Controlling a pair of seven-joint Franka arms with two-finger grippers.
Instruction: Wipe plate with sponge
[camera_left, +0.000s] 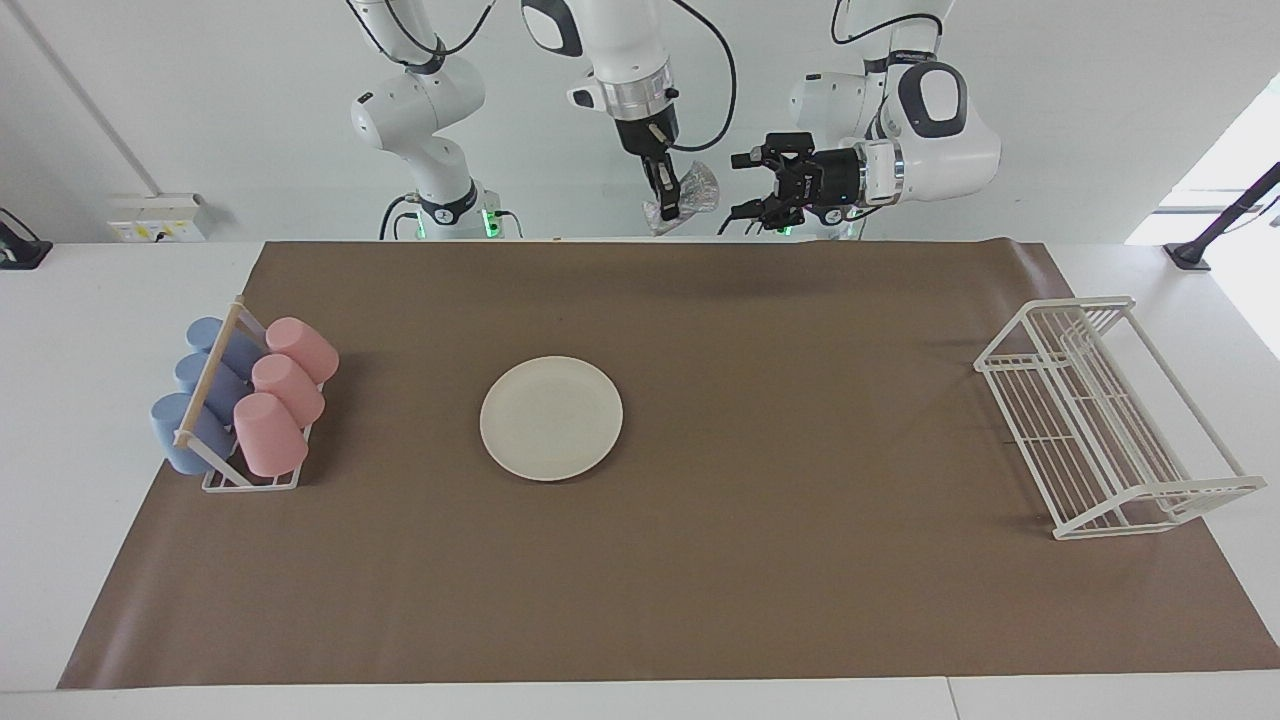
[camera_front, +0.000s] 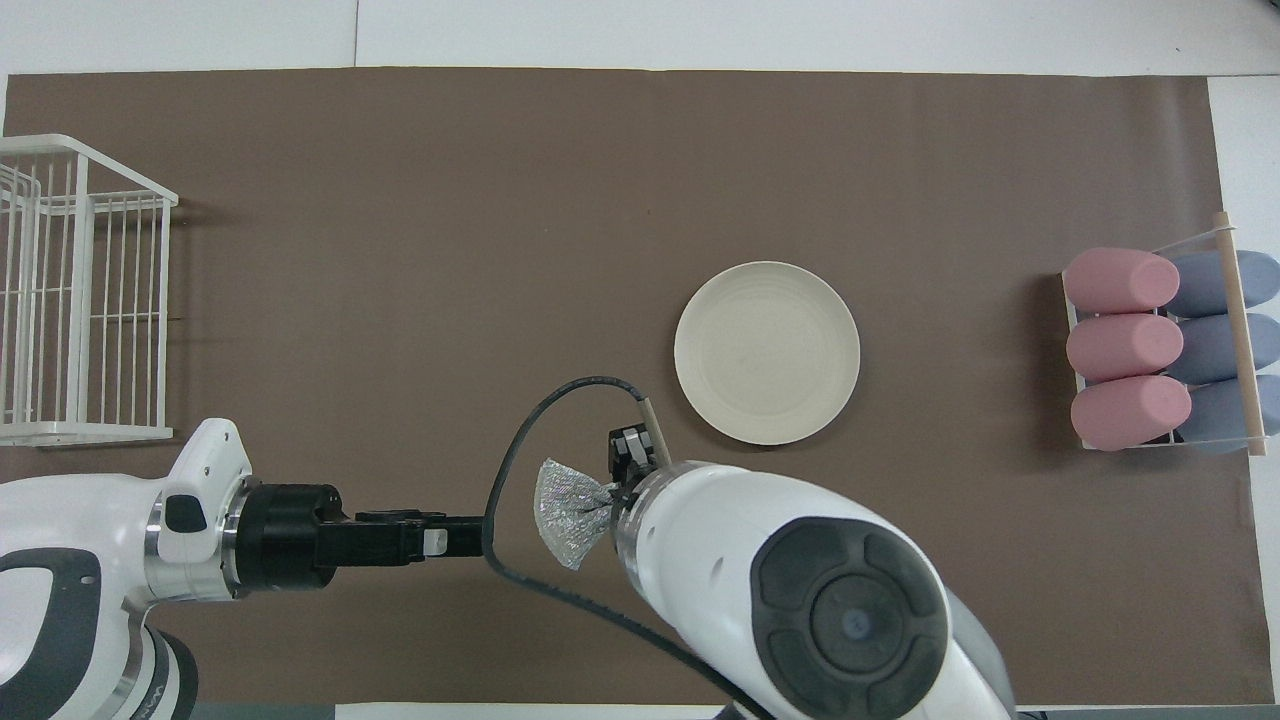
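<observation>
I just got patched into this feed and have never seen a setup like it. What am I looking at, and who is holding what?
Two white robot arms work at a table covered by a brown mat. One camera faces them from across the table; the other looks down from above their own end. On the mat lie a cream plate, a rack of pink and blue cups toward the right arm's end, and a white wire rack toward the left arm's end. The right hand holds the silvery sponge in the air, not yet at the plate. The left hand is open and empty beside it.
</observation>
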